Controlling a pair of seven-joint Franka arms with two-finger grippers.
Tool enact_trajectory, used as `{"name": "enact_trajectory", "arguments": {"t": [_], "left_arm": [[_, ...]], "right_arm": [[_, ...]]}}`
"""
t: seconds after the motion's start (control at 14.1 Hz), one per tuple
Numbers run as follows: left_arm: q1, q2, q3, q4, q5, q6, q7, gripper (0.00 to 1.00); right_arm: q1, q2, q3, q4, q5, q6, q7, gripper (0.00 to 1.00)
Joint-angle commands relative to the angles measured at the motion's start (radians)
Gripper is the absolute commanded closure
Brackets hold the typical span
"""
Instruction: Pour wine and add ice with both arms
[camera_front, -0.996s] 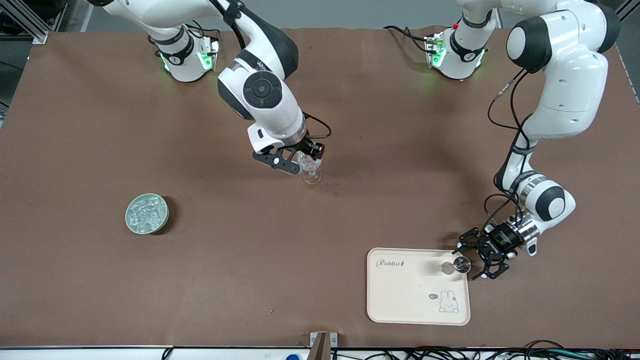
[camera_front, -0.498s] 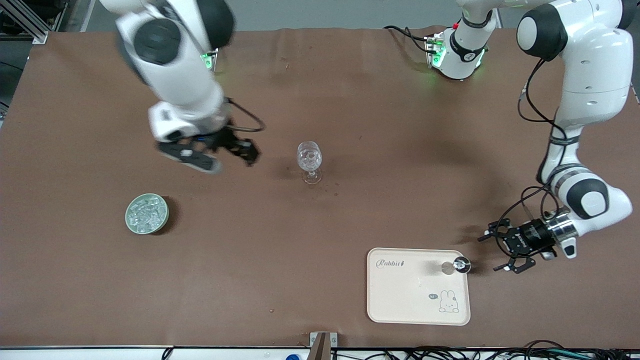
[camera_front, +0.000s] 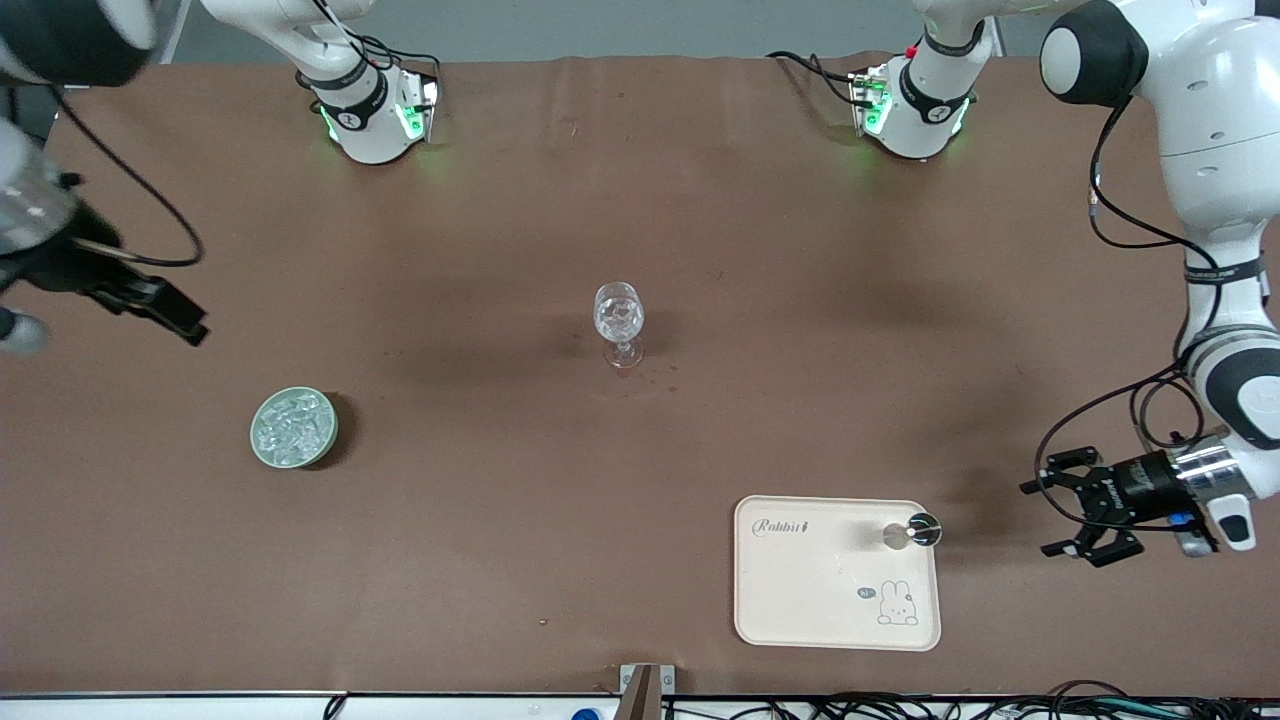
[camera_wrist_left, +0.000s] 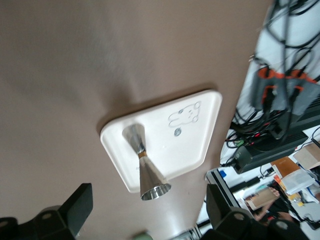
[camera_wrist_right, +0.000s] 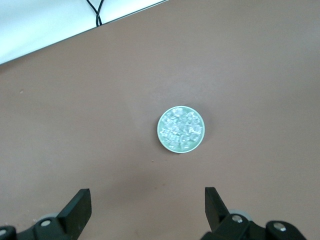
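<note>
The clear stemmed glass (camera_front: 619, 320) stands upright mid-table with ice chunks inside. The pale green bowl (camera_front: 293, 428) holds many clear ice chunks (camera_front: 292, 425); it also shows in the right wrist view (camera_wrist_right: 181, 129). My right gripper (camera_front: 165, 312) is open and empty, up over bare table at the right arm's end; it also shows in the right wrist view (camera_wrist_right: 145, 200). My left gripper (camera_front: 1075, 508) is open and empty, raised beside the tray (camera_front: 800, 590), apart from the metal jigger (camera_front: 912, 533). In the left wrist view, the jigger (camera_wrist_left: 145, 167) stands on the tray (camera_wrist_left: 200, 125) ahead of the left gripper (camera_wrist_left: 147, 200).
Both arm bases (camera_front: 372, 115) (camera_front: 912, 105) stand along the table's edge farthest from the front camera. Cables and equipment (camera_wrist_left: 280, 110) lie off the table's edge past the tray. A few small spots (camera_front: 660, 375) mark the cloth by the glass foot.
My right gripper left the glass and swung away to the right arm's end of the table. My left gripper drew back from the jigger, off the tray's edge.
</note>
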Motion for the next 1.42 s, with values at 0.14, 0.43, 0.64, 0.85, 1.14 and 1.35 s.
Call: {"name": "enact_trajectory", "arguments": {"t": [0.14,0.43,0.64,0.85,1.14,1.35], "left_arm": [[-0.012,-0.044,0.031,0.080,0.113,-0.007,0.070,0.00],[-0.021,-0.205,-0.052,0.063,0.556,-0.008,0.281,0.00],[-0.015,-0.311,-0.175,0.040,0.839,-0.027,0.331,0.00],[-0.018,-0.447,-0.207,-0.024,0.906,-0.102,0.458,0.00],[-0.019,-0.634,-0.209,-0.133,0.907,-0.183,0.641,0.02],[-0.021,-0.751,-0.271,-0.243,0.988,-0.188,0.627,0.02]], "right_arm": [[-0.064,-0.059,-0.061,-0.019,0.056,-0.039,-0.223,0.00],[-0.078,-0.054,-0.053,0.053,0.074,-0.148,-0.248,0.00],[-0.089,-0.049,-0.036,0.053,0.074,-0.145,-0.250,0.00],[-0.086,-0.051,-0.027,0.045,0.076,-0.148,-0.248,0.00],[-0.117,-0.052,0.005,0.036,0.077,-0.149,-0.250,0.00],[-0.115,-0.052,0.004,0.034,0.076,-0.157,-0.308,0.00]]}}
